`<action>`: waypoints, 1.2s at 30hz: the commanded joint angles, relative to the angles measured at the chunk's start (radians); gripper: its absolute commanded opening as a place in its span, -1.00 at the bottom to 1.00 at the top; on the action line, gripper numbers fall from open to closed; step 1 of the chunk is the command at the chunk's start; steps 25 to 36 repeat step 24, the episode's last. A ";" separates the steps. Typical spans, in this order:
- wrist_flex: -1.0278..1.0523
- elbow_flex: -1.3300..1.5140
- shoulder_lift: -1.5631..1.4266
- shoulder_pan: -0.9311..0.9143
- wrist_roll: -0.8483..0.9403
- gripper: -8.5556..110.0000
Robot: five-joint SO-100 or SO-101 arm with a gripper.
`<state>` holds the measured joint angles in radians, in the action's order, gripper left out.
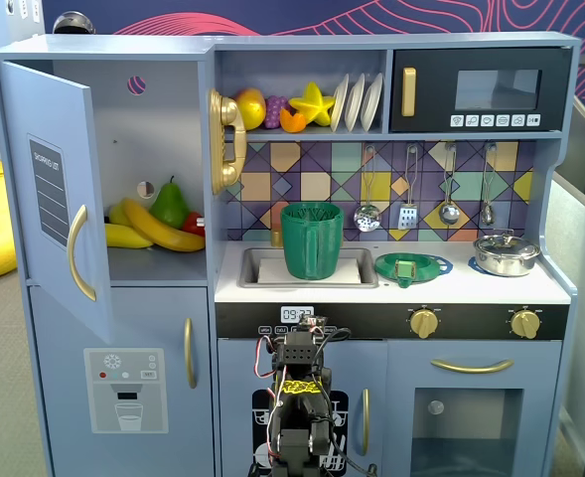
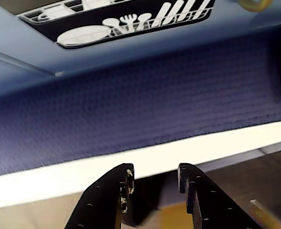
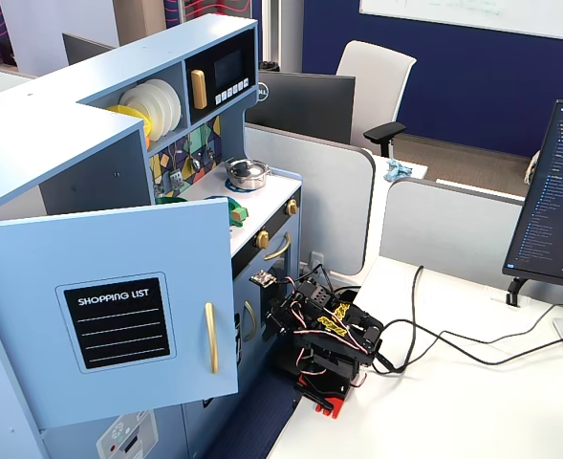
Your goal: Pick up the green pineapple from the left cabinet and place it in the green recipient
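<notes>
The left cabinet (image 1: 163,129) is a pale blue compartment, and its door (image 1: 49,189) with the gold handle and list label stands open; the door also shows in the other fixed view (image 3: 119,316). Inside lie bananas (image 1: 158,229), a dark green pear (image 1: 170,204) and a small bright green piece (image 1: 117,213) behind the bananas, perhaps the green pineapple. The green recipient (image 1: 312,240), a tall ribbed cup, stands in the sink. My arm (image 1: 302,397) is folded low in front of the kitchen. My gripper (image 2: 155,174) is open and empty, over the table edge.
A flat green dish (image 1: 412,266) and a steel pot (image 1: 506,253) sit on the counter right of the sink. Toy fruit and plates fill the upper shelf (image 1: 302,104). The black microwave (image 1: 481,91) is at the top right. Cables (image 3: 434,335) trail over the white table.
</notes>
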<state>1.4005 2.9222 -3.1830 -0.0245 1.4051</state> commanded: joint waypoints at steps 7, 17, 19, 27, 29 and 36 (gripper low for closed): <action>-0.204 0.074 0.005 -0.066 -0.080 -0.81; -0.074 0.075 0.005 -0.009 0.101 -0.84; 0.035 0.075 0.005 -0.009 0.133 -0.81; 0.127 0.075 0.005 -0.012 0.166 -0.78; 0.127 0.075 0.005 -0.012 0.166 -0.78; 0.127 0.075 0.005 -0.012 0.166 -0.78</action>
